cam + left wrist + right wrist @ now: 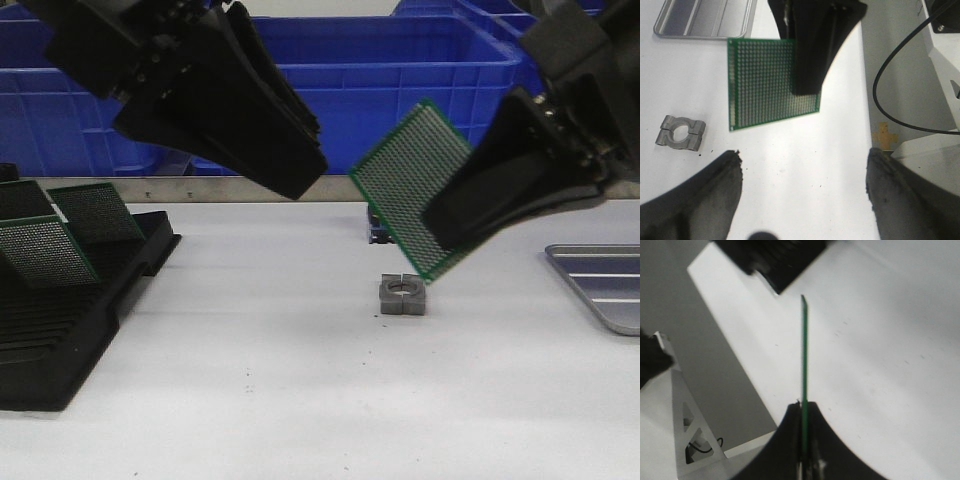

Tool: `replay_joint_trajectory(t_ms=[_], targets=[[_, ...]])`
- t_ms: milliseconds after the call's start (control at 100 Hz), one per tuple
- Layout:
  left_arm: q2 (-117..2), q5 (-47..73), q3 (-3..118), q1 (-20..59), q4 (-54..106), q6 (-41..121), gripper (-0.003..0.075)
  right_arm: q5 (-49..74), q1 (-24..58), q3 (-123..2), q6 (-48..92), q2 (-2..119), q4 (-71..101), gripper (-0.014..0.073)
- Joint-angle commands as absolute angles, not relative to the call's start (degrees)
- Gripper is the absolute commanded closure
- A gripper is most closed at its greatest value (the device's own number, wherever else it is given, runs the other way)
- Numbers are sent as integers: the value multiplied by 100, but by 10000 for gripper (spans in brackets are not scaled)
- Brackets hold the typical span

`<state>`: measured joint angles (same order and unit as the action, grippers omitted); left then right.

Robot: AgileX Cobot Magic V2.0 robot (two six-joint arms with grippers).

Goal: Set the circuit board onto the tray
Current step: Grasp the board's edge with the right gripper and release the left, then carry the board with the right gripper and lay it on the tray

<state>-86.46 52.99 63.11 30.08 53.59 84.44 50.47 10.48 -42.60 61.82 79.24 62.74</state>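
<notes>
The right gripper (450,225) pinches the green circuit board (410,185), tilted in the air, left of the tray (600,285). The left gripper (802,165) gapes wide, seemingly holding nothing.

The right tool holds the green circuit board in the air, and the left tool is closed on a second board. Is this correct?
Not entirely. The right tool does hold the circuit board in the air, but the left tool is open and holds nothing; the left wrist view shows its fingers spread apart.
</notes>
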Motion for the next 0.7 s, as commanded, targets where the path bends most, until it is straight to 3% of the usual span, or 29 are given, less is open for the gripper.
replay_joint_trajectory(t_ms=[0,320,690], targets=[[-8465,5174,6504,3045,5642,8406,237,5250,642,-4445,5595,7815,6035,659],[-8465,5111,6504,3045,5642,8406,237,4206,-996,-4445,5480,7955,5909,659],[-8465,5112,6504,3045,5642,8406,237,2244,-1327,-4482,5480,8448,5909,655]])
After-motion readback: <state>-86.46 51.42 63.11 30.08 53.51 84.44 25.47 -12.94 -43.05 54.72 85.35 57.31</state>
